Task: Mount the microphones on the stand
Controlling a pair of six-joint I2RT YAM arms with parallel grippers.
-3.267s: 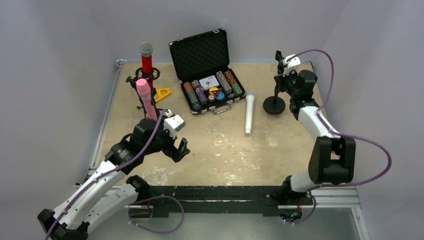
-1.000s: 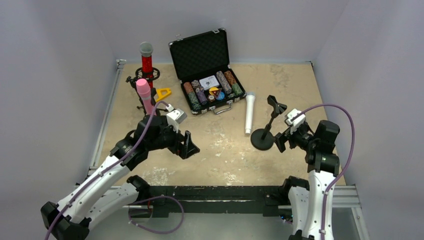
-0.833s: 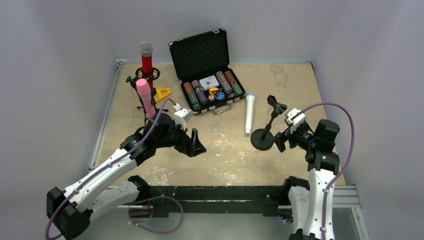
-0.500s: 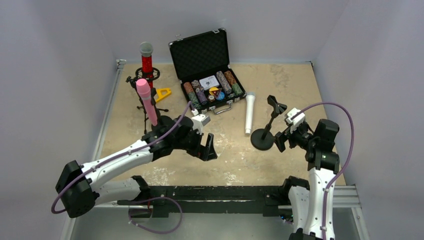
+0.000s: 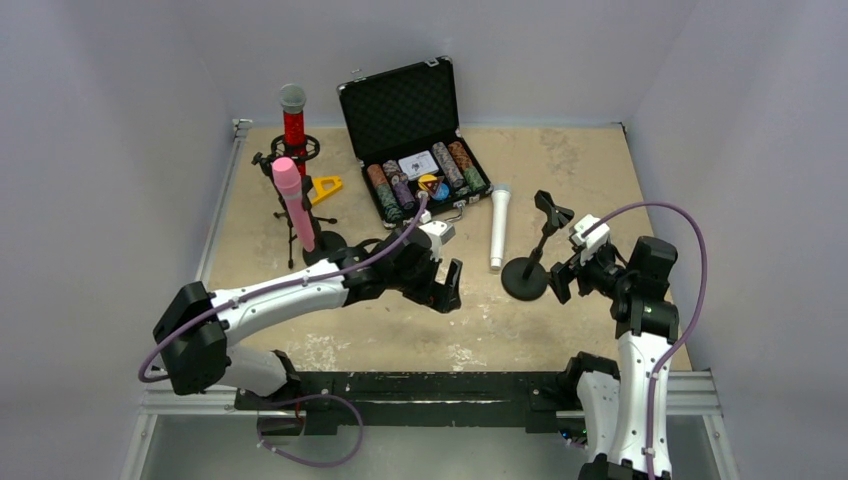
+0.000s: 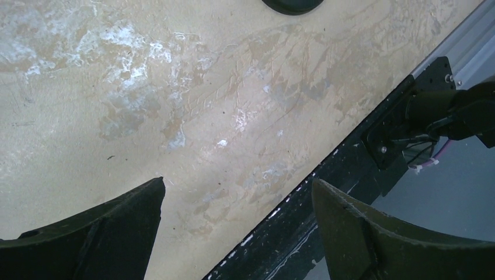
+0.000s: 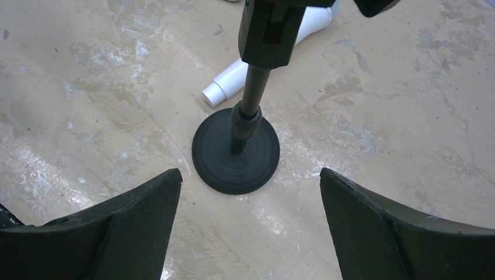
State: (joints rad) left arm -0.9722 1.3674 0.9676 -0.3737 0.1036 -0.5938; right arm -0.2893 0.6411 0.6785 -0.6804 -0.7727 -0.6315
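At far left the red microphone [image 5: 293, 128] and, nearer, the pink microphone [image 5: 295, 208] stand upright, seemingly mounted, so two of three look done. The left jaws hang released and empty over the counter [image 5: 480, 330]. The white microphone [image 5: 497, 228] lies flat on it, just beside the empty stand [image 5: 527, 277]. The right jaws, spread wide, face that stand without touching it. Mounting the white one remains.

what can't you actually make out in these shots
Right wrist view: the empty stand hides the middle of the white microphone; the top edge cuts off the stand's top.
Left wrist view: the top edge leaves only a sliver of a black disc.
Top view: chips and cards in the case are too small to read.
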